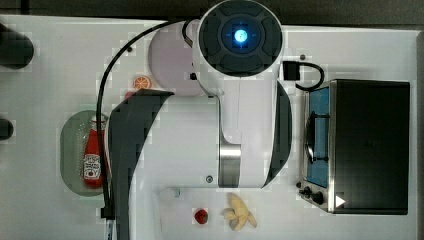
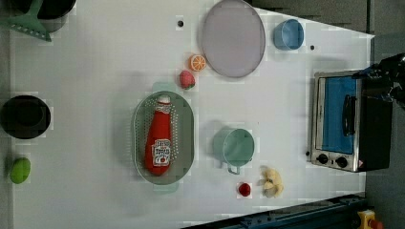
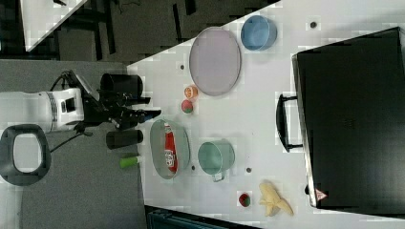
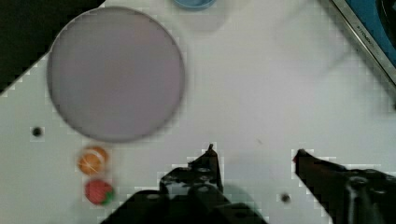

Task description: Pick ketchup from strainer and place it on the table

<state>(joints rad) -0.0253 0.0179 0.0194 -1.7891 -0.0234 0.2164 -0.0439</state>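
The ketchup (image 2: pixel 160 138), a red squeeze bottle with a white cap and white label, lies flat in the pale green oval strainer (image 2: pixel 185 125) on the white table (image 2: pixel 90 71). The top view shows the ketchup (image 1: pixel 93 156) and strainer (image 1: pixel 70 145) at its left, partly behind the arm's dark link and cable. In the wrist view my gripper (image 4: pixel 256 154) stands open with nothing between its fingers, high over bare table near the lilac plate (image 4: pixel 116 73). In the right view the gripper (image 3: pixel 152 113) hangs left of the strainer (image 3: pixel 157 143) and apart from the ketchup (image 3: pixel 169 148).
A teal cup (image 2: pixel 238 147) stands beside the strainer. An orange slice (image 2: pixel 197 62) and a strawberry (image 2: pixel 186 79) lie near the lilac plate (image 2: pixel 233 38), with a blue cup (image 2: pixel 288 34) beyond. Toaster oven (image 2: pixel 344 124), banana (image 2: pixel 271 181), small red fruit (image 2: pixel 244 189), black cup (image 2: pixel 25 116) and lime (image 2: pixel 20 170).
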